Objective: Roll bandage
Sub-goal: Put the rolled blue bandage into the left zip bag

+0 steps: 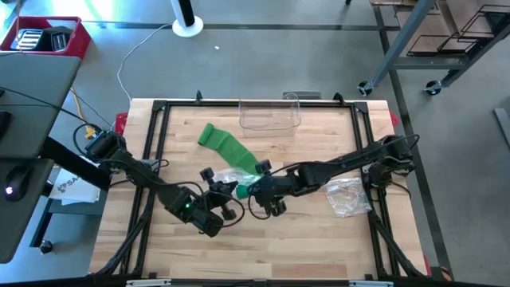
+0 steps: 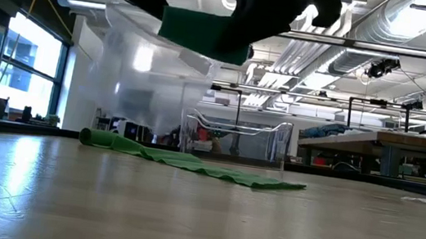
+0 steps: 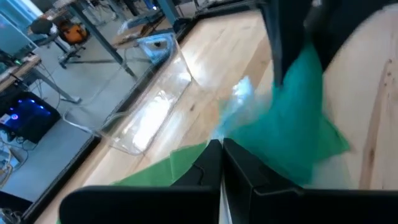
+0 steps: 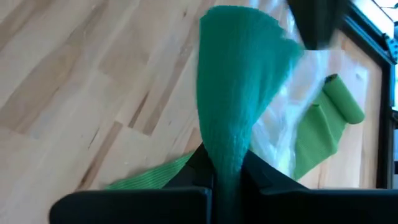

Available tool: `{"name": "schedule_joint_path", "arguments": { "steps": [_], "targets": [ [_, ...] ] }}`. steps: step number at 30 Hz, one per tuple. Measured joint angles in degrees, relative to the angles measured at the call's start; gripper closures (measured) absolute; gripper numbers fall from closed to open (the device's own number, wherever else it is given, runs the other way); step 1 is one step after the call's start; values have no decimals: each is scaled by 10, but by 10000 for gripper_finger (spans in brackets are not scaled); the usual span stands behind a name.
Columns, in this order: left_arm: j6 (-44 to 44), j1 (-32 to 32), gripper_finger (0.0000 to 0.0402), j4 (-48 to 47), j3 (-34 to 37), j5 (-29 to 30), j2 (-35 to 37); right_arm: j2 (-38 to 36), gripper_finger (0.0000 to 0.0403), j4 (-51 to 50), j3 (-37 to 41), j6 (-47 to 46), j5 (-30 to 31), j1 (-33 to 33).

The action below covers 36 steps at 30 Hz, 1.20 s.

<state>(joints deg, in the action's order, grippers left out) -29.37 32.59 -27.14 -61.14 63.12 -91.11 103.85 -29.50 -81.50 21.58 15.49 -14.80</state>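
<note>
1. The green bandage (image 1: 227,147) lies as a long strip on the wooden table (image 1: 319,239), running from a small rolled end at the far left toward the middle, where its near end lies on the wood below the two grippers.
2. The right gripper (image 4: 225,177) has its fingers pressed together on a separate piece of teal cloth; in its wrist view the cloth stands up from between them as a rounded, folded flap.
3. The left gripper (image 3: 222,149) sits just beside it, fingers pressed together with almost no gap. A bit of clear plastic film (image 3: 239,102) hangs by the cloth there, but whether these fingers pinch the film, the cloth, or nothing, I cannot tell.
4. By my reading, rolling has barely started: the near end lies on the table, most of the strip is still flat.
5. Rolling it calls for one gripper turning an end over onto itself while the other gripper keeps the strip taut and straight.
6. The bandage is soft, finely ribbed, stretchy knit that drapes and creases easily.
7. A rigid clear plastic box (image 1: 269,115) stands at the far edge.
8. A crumpled transparent wrapper (image 1: 349,197) lies to the right, thin and glossy.
</note>
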Motion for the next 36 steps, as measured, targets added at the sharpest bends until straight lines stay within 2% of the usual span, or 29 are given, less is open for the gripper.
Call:
{"name": "schedule_joint_path", "arguments": {
  "steps": [12, 23, 28, 32, 36],
  "targets": [
    [21, -3, 401, 12, 0, -21, -11, 1, 391, 0, 1, -24, 5, -1],
    [95, 0, 401, 87, 0, -21, -17, 0, 391, -67, 1, -137, -10, 47],
    [89, -7, 401, 93, 0, -22, -18, 0, 391, -42, 1, -136, -13, 48],
    [76, -14, 401, 91, 0, -23, -19, 0, 391, -18, 1, -121, -42, 36],
    [70, -18, 401, 86, 0, -23, -19, 0, 391, -11, 1, -143, -43, 27]
  ]
}}
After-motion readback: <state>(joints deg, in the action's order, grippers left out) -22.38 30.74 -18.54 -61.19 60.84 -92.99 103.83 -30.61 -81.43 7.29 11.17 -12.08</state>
